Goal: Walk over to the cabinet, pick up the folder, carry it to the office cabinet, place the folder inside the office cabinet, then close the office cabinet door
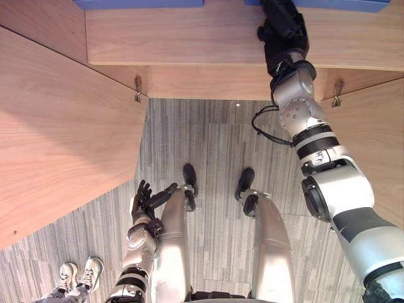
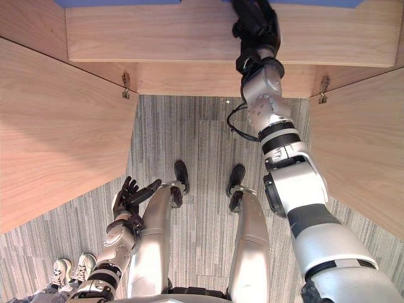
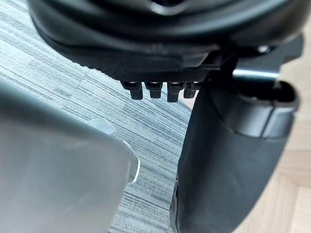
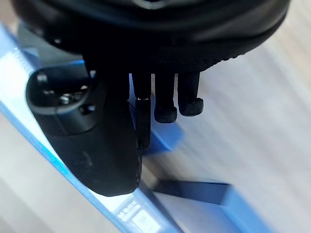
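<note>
The likeliest trouble is a poor hold. The right hand [image 1: 282, 28] reaches across the wooden cabinet shelf [image 1: 189, 38] at the upper edge of the frame and is at the blue folder [image 1: 347, 5], but I cannot tell whether it has hold of it. Something so thin and flat may slide away instead of lifting. On drawing back, the arm could knock the cabinet door [image 1: 372, 126] standing ajar at the right. The folder looks flat, smooth and straight-edged, in bright blue. The left hand [image 1: 146, 201] hangs at lower left, fingers straight and slack.

Left door [image 1: 57, 145] and right door [image 1: 375, 139] wall in the open carpet [image 1: 208, 151] between them.
</note>
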